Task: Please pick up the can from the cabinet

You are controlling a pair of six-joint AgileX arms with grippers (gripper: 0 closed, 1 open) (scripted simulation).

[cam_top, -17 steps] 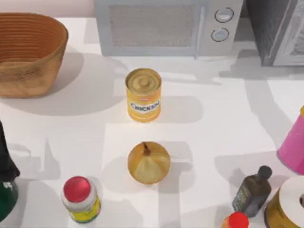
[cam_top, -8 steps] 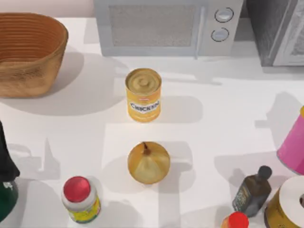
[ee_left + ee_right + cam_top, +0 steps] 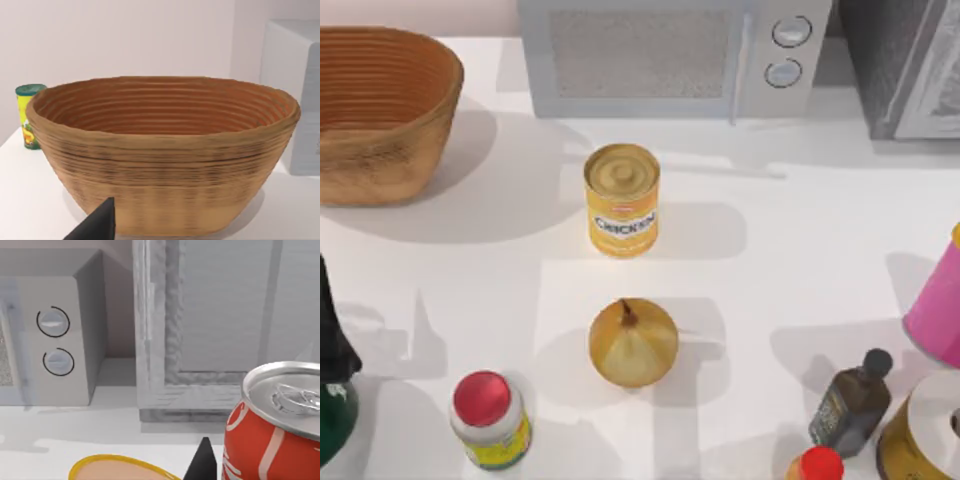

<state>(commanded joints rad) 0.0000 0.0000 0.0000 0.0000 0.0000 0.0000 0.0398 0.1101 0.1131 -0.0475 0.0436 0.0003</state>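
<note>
At the far left of the white tabletop [image 3: 790, 260], which is the cabinet, stands a woven basket [image 3: 382, 110]. The left wrist view looks at this basket from close, with a small green-capped yellow container [image 3: 29, 116] behind it. A dark tip of the left end effector [image 3: 97, 225] shows at the edge of that view; I cannot tell if it is released or clenched.

Near the lower left is a red-capped white jar [image 3: 490, 420]. In the middle the can [image 3: 622, 199] stands upright and free, in front of the grey microwave [image 3: 675, 55]. An onion [image 3: 633, 342] lies nearer the front, apart from the can.

To the right are a dark bottle [image 3: 852, 402] and a pink container [image 3: 935, 310]. The right wrist view shows a red soda can [image 3: 272, 427] and a dark tip of the right end effector [image 3: 202, 465]; its state I cannot tell.
</note>
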